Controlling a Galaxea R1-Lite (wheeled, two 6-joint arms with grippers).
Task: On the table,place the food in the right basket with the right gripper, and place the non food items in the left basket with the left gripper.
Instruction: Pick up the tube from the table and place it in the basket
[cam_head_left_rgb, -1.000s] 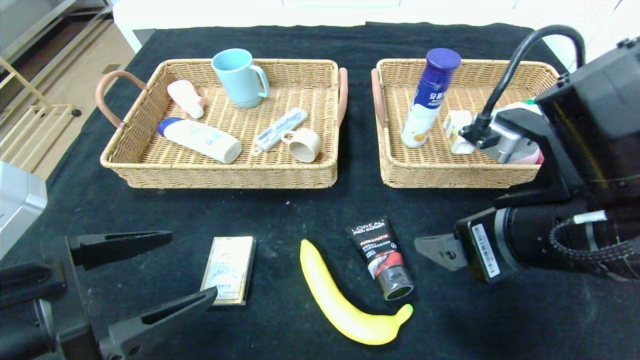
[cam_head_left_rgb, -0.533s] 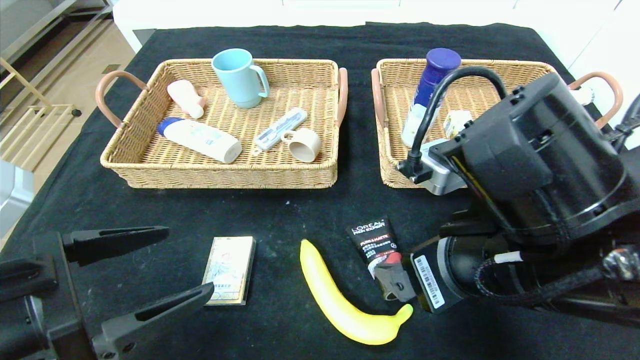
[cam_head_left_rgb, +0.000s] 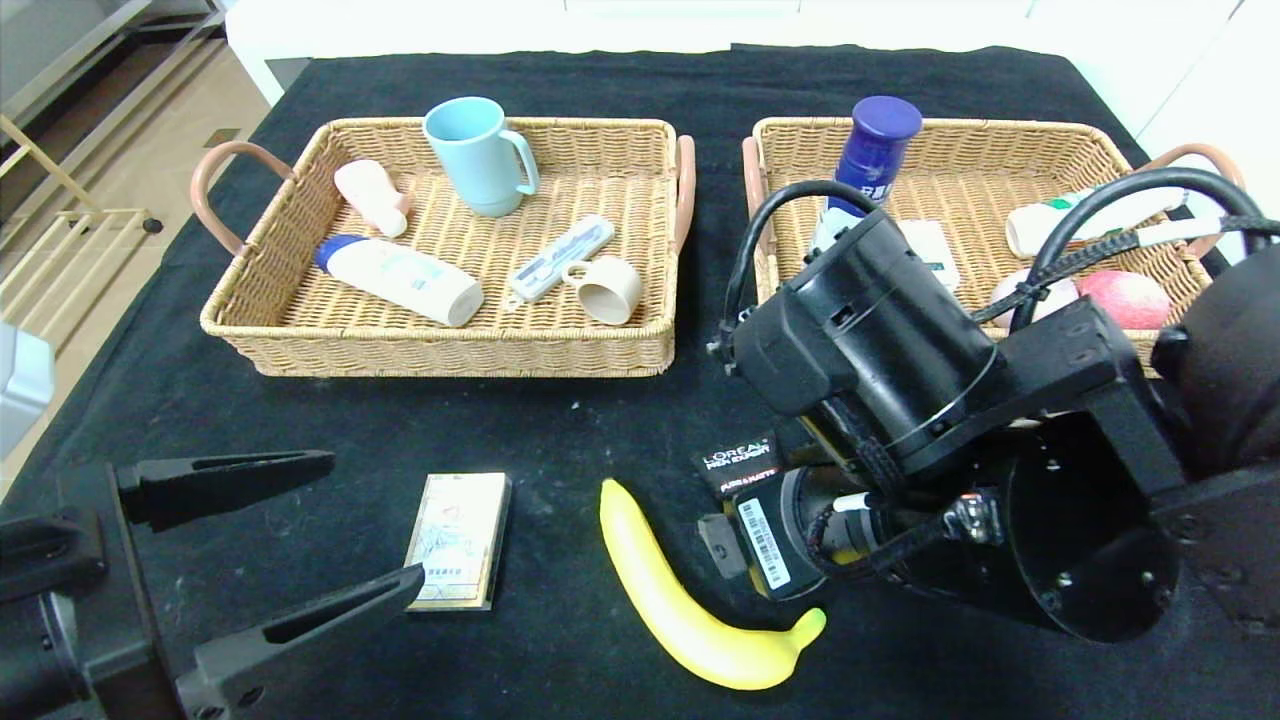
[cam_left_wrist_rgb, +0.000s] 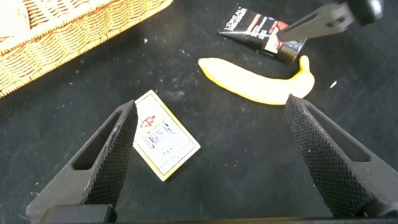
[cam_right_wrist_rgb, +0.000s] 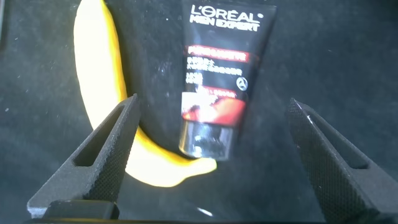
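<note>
While right tool (cam_right_wrist_rgb: 214, 155) gapes, over tube (cam_right_wrist_rgb: 221, 74), banana (cam_right_wrist_rgb: 106, 99)

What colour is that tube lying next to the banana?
The tube is black with white lettering and a red band; clearest in the right wrist view.

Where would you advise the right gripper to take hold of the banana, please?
Grip the banana at its thick, fairly straight middle, coming down from above with the jaws across its width. It lies flat on the black cloth, so only its underside is blocked. The black tube lies close beside its stem end, so stay clear of there. The right gripper is open above both.
</note>
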